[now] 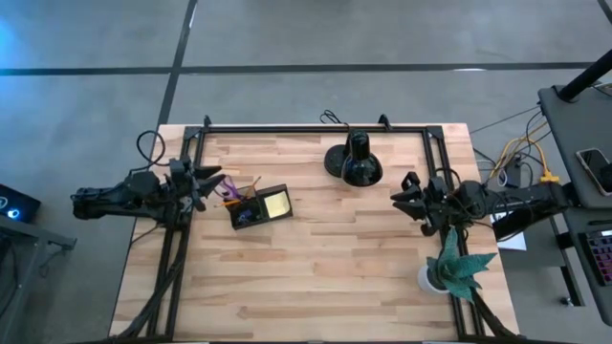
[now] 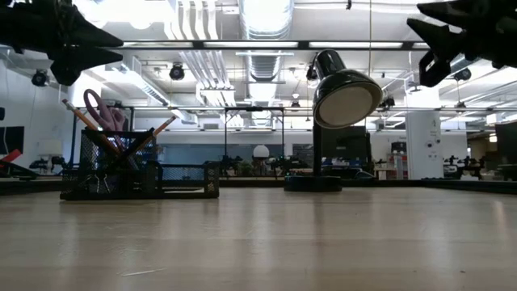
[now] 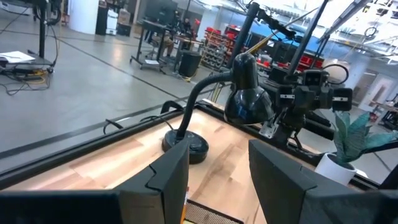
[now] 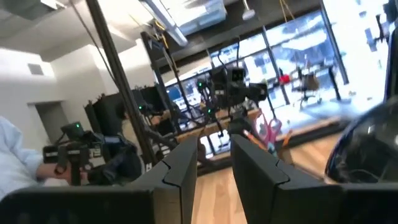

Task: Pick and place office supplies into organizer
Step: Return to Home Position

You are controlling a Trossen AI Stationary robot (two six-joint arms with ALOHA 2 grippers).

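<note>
While both arms hang above the tabletop (image 1: 325,258), the items stand as follows.

- Left fingers (image 1: 212,182): spread, holding nothing, raised off the wood near the left edge.
- Organizer (image 1: 256,208): black mesh box just ahead of the left fingers and a little to one side. It does not touch them and stands well apart from the right fingers.
- Yellow sticky-note pad (image 1: 277,204): lies in the organizer's compartment farthest from the left fingers.
- Purple-handled scissors (image 2: 98,109) and orange pencil (image 2: 81,118): standing and leaning in the tall compartment nearest the left fingers.
- Right fingers (image 1: 405,199): parted by a narrow gap, empty, raised, pointing across the tabletop toward the organizer.
- Lamp (image 1: 354,161): black, between the two sets of fingers and nearer the right ones, toward the far edge.
- Potted plant (image 1: 451,269): behind the right fingers, beside that arm.
</note>
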